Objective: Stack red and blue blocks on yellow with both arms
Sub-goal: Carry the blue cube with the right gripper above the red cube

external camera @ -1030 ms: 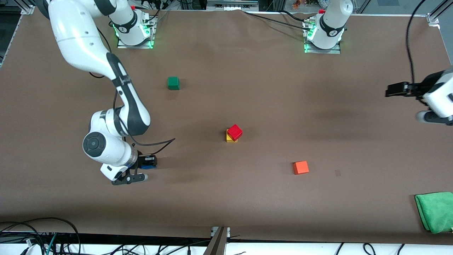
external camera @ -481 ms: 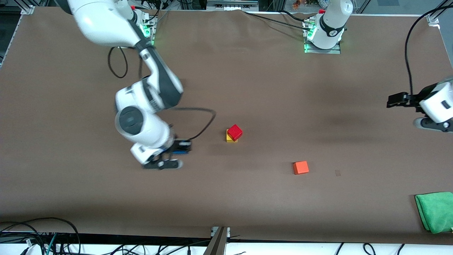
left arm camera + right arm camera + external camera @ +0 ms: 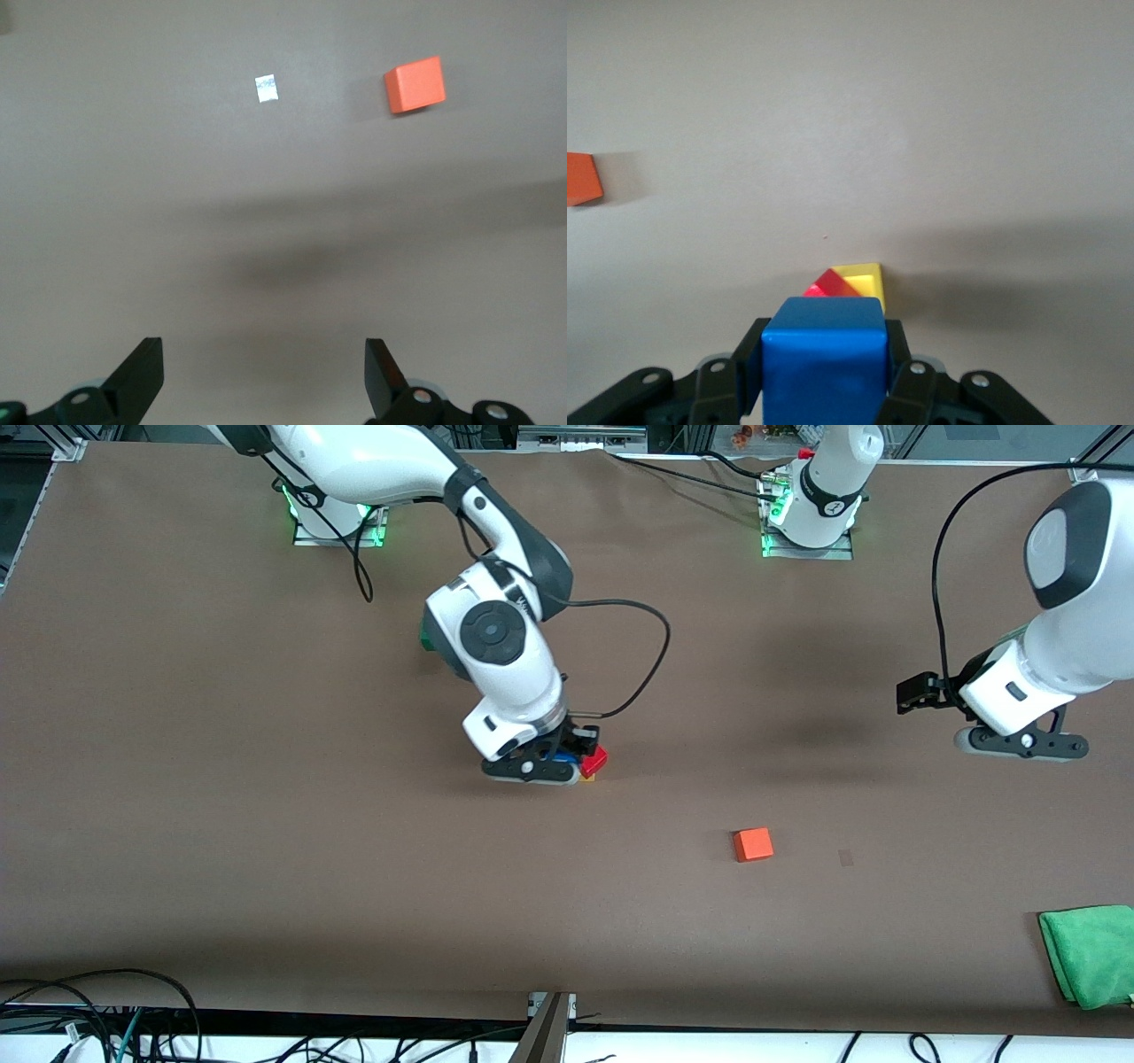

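Blue block (image 3: 824, 354) sits pinched in the right hand (image 3: 567, 759), up in the air over the little stack at the middle of the surface (image 3: 266, 868). That stack is the red block (image 3: 594, 760) resting askew on the yellow cube (image 3: 864, 279). Over toward the left arm's end, the left hand (image 3: 264, 376) hangs with its fingers spread wide and nothing between them. An orange cube (image 3: 753, 844) lies nearer the front camera than the stack, and a green cloth (image 3: 1088, 954) sits at the surface's edge.
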